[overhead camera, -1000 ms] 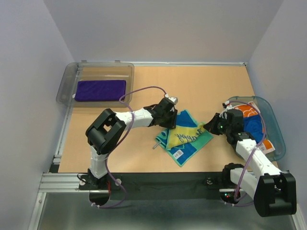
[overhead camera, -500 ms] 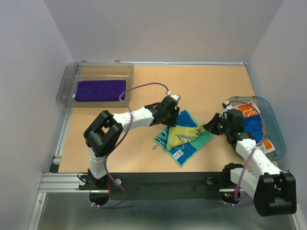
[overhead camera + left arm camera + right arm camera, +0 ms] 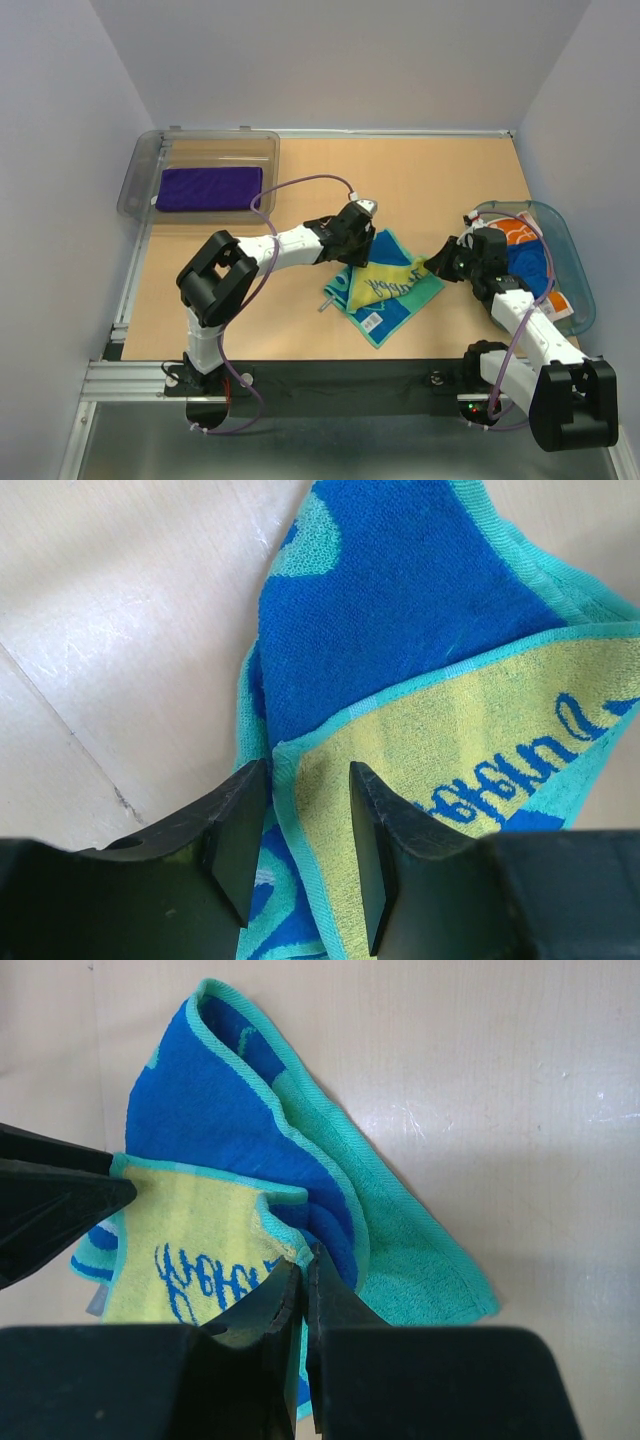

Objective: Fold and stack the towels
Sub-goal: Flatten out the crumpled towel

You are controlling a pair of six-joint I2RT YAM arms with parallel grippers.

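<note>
Now your left gripper [image 3: 308, 772] has edged onto the teal towel [image 3: 400, 610], flap corner between its parted fingers; right gripper [image 3: 303, 1260] stays clamped on it, fold pending.

A fixed camera above and behind both arm bases looks down over the whole pale wooden worktop [image 3: 430, 180]. Wrist cameras look closely down past the left tool [image 3: 306, 772] and right tool [image 3: 303, 1260]. All three views share the teal, blue and yellow terry towel [image 3: 385, 290].
</note>
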